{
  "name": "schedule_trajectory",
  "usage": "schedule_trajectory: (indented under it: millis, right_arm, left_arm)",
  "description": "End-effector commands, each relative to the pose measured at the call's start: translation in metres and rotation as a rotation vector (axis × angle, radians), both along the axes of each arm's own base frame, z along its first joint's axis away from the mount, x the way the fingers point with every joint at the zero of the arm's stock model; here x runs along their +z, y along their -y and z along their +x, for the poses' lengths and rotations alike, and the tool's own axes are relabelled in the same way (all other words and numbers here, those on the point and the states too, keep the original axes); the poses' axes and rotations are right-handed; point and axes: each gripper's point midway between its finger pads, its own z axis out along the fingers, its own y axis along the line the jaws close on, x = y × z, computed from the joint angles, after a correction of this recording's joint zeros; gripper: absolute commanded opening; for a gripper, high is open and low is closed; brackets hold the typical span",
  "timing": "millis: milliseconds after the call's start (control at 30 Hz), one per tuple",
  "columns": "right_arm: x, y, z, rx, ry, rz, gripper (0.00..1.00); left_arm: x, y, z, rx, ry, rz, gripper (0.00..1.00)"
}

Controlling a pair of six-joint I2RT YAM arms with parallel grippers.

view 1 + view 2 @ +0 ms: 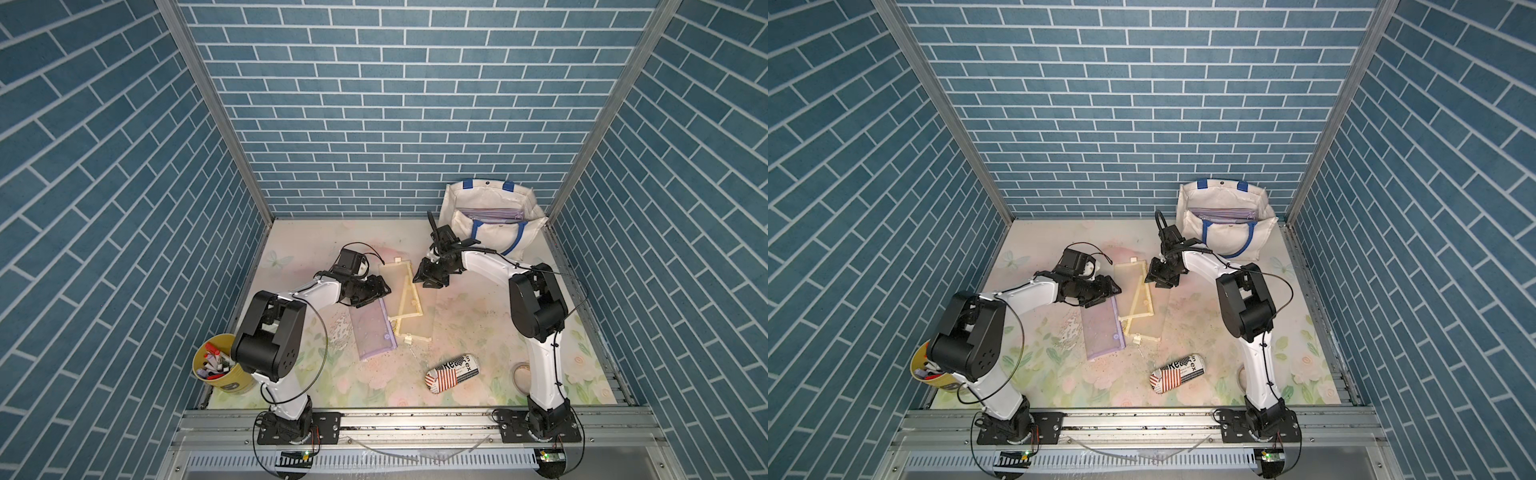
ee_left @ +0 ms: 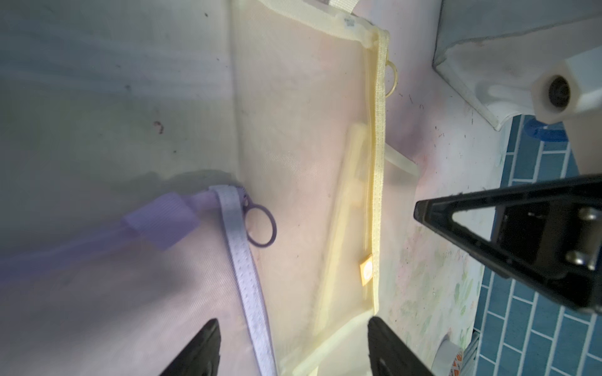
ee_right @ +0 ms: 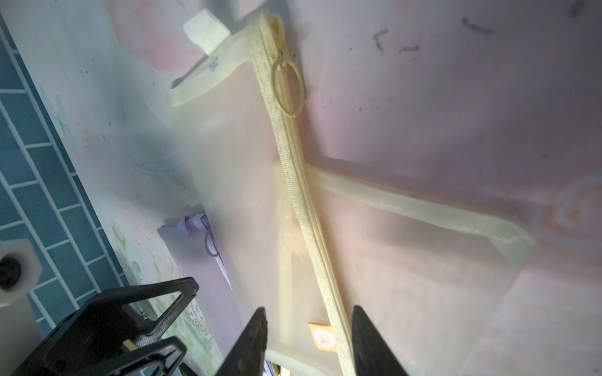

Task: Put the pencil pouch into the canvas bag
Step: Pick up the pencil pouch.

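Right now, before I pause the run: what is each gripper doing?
Left gripper: open, holding nothing, zipper of the purple pouch between its jaws.
Right gripper: open, holding nothing, zipper of the yellow pouch between its jaws.

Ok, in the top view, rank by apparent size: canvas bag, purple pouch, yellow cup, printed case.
Largest: canvas bag
Then purple pouch and yellow cup, about alike, both partly covered
Smallest: printed case

The left arm [image 1: 309,291] rose from its base at the near left, folded at the elbow and reached right toward the middle; the left tool [image 1: 374,297] hung low, jaws wide apart. The right arm [image 1: 484,262] mirrored it from the near right, reaching left; the right tool [image 1: 422,281] pointed downward, jaws parted more narrowly, near the left tool, not touching.
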Motion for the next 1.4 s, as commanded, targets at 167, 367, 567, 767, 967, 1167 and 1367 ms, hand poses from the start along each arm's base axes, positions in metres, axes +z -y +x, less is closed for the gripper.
schedule_trajectory:
  millis: [167,367,567,767,967,1167,1367]
  right_arm:
    - [-0.039,-0.006,-0.01,-0.003,-0.098,0.011,0.43]
    - [-0.044,-0.017,-0.012,0.002,-0.113,0.058,0.43]
    - [-0.032,-0.023,-0.011,-0.011,-0.081,0.118,0.43]
    - [-0.038,-0.02,-0.017,-0.01,-0.1,0.116,0.43]
    - [-0.036,-0.018,-0.023,0.014,-0.12,0.106,0.43]
    - [0.011,-0.02,-0.019,0.005,-0.055,0.195,0.47]
    - [0.075,-0.026,-0.027,0.022,0.007,0.356,0.53]
  left_arm:
    - [-0.017,0.024,0.006,-0.005,-0.027,-0.062,0.69]
    - [-0.033,0.033,-0.002,-0.011,-0.055,-0.076,0.63]
    - [-0.039,0.035,-0.005,-0.019,-0.069,-0.065,0.48]
    - [-0.022,0.037,0.001,-0.025,-0.024,-0.081,0.35]
    - [0.009,0.037,0.002,-0.027,0.05,-0.108,0.12]
    - [0.04,0.035,-0.008,-0.039,0.108,-0.158,0.01]
    - [0.094,0.041,-0.02,-0.122,0.247,-0.28,0.0]
